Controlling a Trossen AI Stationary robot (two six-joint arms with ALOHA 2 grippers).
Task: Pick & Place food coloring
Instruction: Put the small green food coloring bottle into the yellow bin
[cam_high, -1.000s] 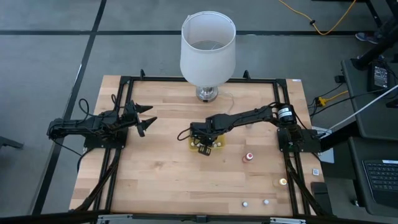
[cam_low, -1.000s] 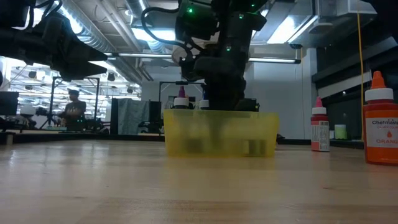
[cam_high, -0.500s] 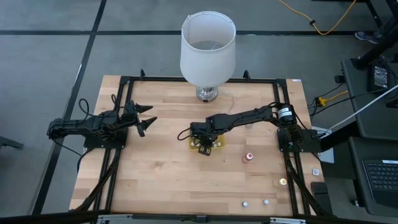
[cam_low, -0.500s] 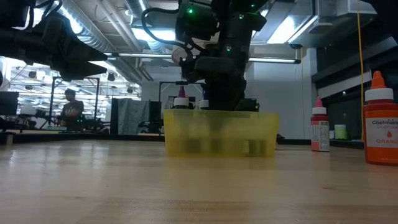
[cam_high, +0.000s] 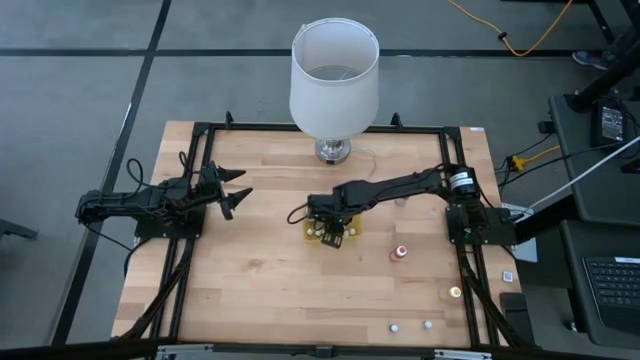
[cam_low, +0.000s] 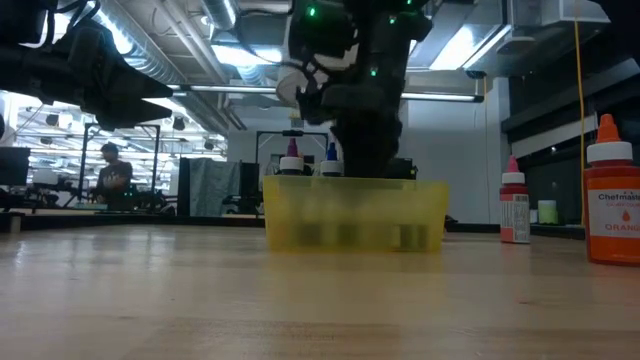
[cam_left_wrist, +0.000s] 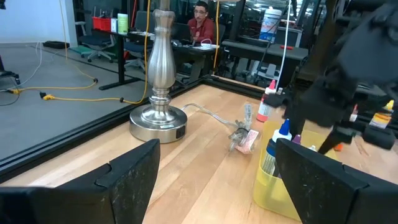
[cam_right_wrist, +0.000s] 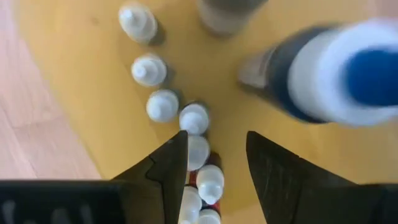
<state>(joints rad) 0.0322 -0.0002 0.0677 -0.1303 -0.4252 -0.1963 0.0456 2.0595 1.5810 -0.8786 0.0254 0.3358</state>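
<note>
The yellow tray (cam_high: 347, 238) sits mid-table with several food coloring bottles standing in it. A row of white-topped ones (cam_right_wrist: 163, 104) and a blue-topped bottle (cam_right_wrist: 367, 68) show in the right wrist view. My right gripper (cam_right_wrist: 214, 155) hangs over the tray (cam_low: 355, 215), pointing down, open, its fingers either side of the white-topped row and above it. The blue top (cam_low: 331, 160) stands beside the fingers. Loose bottles stand on the wood: red-topped (cam_high: 400, 252), orange-topped (cam_high: 454, 292) and two white-topped (cam_high: 394, 326). My left gripper (cam_high: 235, 192) waits open at the table's left.
A lamp with a big white lampshade (cam_high: 334, 72) and a metal base (cam_high: 333, 150) stands at the far edge, just behind the tray. A black frame (cam_high: 300, 128) runs round the table. People sit in the room beyond (cam_left_wrist: 200, 18).
My right gripper has opened over the tray and is starting to rise a little. The blue-topped bottle, half hidden by the fingers before, now stands clear beside them in the tray.
</note>
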